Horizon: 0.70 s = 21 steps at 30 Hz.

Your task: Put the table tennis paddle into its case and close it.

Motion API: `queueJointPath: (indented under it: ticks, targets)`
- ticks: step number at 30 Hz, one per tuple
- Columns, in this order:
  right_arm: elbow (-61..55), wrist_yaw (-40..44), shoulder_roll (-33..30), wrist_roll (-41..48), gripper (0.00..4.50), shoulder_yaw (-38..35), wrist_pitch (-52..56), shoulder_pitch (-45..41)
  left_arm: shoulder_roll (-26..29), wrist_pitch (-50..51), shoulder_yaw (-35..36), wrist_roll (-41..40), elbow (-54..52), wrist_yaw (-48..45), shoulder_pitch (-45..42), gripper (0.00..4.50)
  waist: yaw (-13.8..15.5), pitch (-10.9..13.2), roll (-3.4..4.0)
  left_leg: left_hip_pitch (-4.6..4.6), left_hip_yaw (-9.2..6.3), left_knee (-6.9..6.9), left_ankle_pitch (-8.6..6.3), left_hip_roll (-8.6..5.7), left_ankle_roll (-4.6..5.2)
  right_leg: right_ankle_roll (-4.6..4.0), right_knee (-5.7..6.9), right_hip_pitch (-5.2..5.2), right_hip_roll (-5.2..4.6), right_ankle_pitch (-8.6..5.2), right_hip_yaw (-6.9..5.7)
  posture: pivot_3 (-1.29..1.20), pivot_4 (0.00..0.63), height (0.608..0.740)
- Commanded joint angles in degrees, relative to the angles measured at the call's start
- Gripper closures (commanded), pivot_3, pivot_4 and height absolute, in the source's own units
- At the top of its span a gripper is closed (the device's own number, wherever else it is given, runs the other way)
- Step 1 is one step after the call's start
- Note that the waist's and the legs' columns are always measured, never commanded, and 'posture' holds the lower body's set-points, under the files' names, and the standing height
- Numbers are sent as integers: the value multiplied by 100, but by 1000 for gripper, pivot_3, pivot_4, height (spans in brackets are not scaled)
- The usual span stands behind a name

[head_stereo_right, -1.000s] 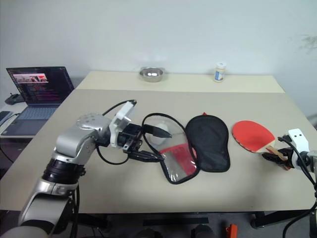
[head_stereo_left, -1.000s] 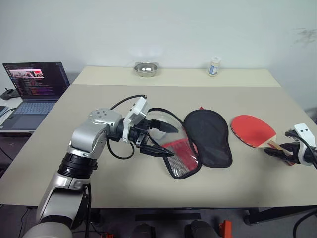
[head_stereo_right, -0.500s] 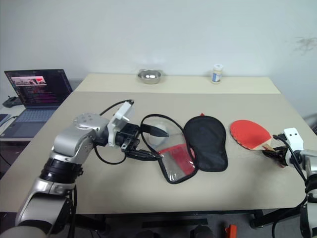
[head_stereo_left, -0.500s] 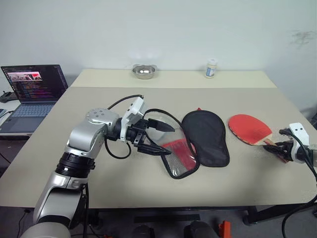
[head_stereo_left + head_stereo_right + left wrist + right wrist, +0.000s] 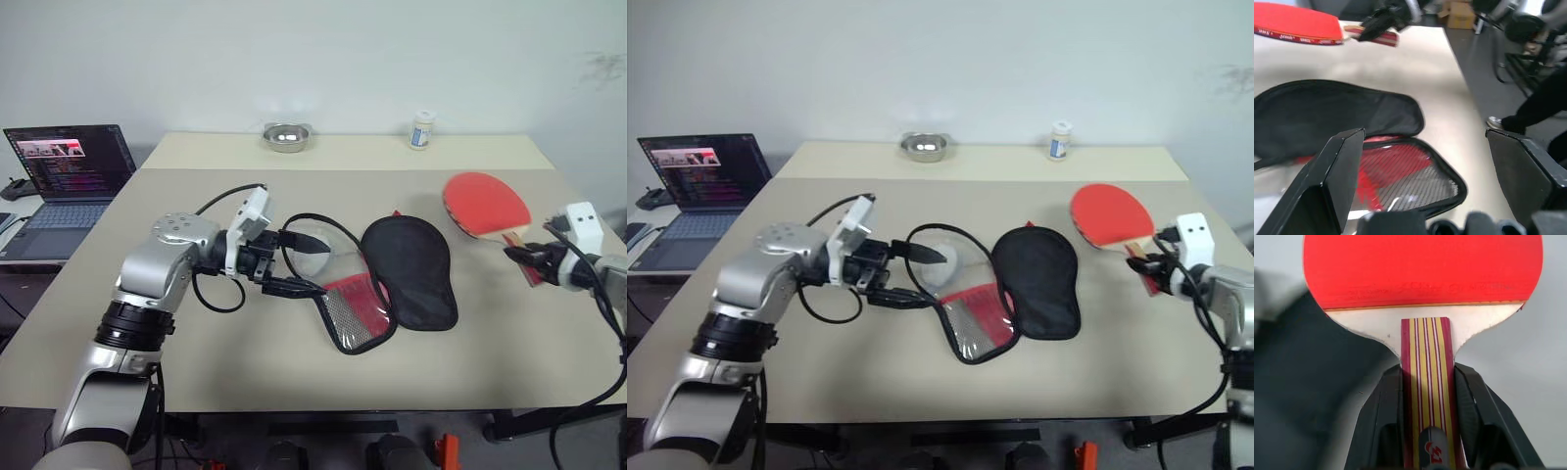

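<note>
Beige table (image 5: 294, 362), white wall behind. Table tennis paddle (image 5: 485, 204) aloft at right, pinched by handle in right gripper (image 5: 524, 262): light, stiff, best held there. Case (image 5: 407, 269) mid-table, soft, floppy; left gripper (image 5: 294, 264) spread beside it.

This looks like a robotics lab or test room rather than a home. A plain beige worktop (image 5: 294, 372) stands against a bare pale wall (image 5: 313, 59). Beside it an open laptop (image 5: 69, 162) shows lines of code on a dark screen. At the far edge sit a small steel bowl (image 5: 286, 136) and a little white bottle (image 5: 421, 130). The left wrist view shows a grey floor, a cardboard box (image 5: 1459, 7), black equipment frames and a person's dark trouser leg and shoe (image 5: 1498, 122).
</note>
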Motion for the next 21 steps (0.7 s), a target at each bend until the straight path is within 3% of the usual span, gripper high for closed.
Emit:
queueJointPath:
  ticks: [1,4,7,21]
  targets:
    - [-1320,-1080,873,176,3448,-174,788,30,113,-205,205,65,74,39,-87,184,16,0,0,-12,-3,0,5,-1,-9,-1,5,-12,7,0,-3,0,150,740]
    - [-1804,-1825,1737,70,3448,-100,1096,101,75,-293,223,88,136,114,-116,184,19,0,1,-18,-6,0,11,-3,-18,-2,6,-17,11,1,-8,0,150,740]
    - [-1860,-2260,2113,-120,3448,-6,1071,209,50,-317,187,79,92,129,-65,184,35,0,0,-24,-6,1,11,-12,-17,-3,3,-20,12,2,-7,0,150,740]
    - [-2292,-2893,2892,-257,3448,527,1399,523,95,-394,189,42,4,47,48,184,16,0,1,-29,-10,0,10,-10,-15,-4,1,-24,17,1,-7,0,150,740]
